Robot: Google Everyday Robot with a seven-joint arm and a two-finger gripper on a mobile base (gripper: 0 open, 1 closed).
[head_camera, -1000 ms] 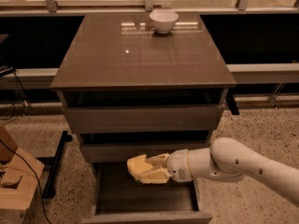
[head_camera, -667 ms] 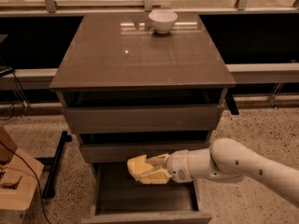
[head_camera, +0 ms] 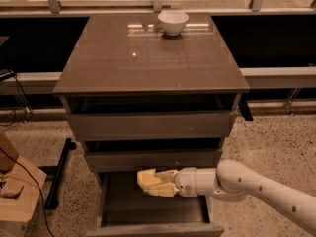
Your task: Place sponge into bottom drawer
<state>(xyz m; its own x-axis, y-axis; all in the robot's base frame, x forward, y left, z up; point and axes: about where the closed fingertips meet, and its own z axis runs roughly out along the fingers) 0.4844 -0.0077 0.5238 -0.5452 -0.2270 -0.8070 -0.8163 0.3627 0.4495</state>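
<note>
Far left, beyond the bench's [head_camera: 148, 63] left edge: a cardboard box [head_camera: 17, 201] on the floor and a black bar [head_camera: 59, 174] leaning near the front-left corner, narrowing the way in from that side.

On the bench top, toward the far edge and a little right of centre: a white bowl [head_camera: 173, 21], well apart from the front edge.

Below the front edge, three drawers stacked: top drawer [head_camera: 153, 126] and middle drawer [head_camera: 153, 160] each a crack open, bottom drawer [head_camera: 153, 230] drawn far out past the bench's front edge, its box open upward. Inside, bare drawer floor showing left of the sponge [head_camera: 147, 179] and between sponge and drawer front; left wall well apart from the sponge.

Sponge held above the drawer's interior, just under the middle drawer's front, roughly midway between the bench's left and right edges, nearer the back of the box than its front. Long axis about level and roughly parallel to the bench's front edge, free end pointing left, other end buried in the end effector [head_camera: 157, 183].

End effector reaching in from the right over the drawer's right wall, fingers closed tight on the sponge's right end. Behind it, white arm [head_camera: 266, 191] sloping off to the lower right, near the drawer's front-right corner.

Right of the bench's right edge, open speckled floor [head_camera: 276, 142].
</note>
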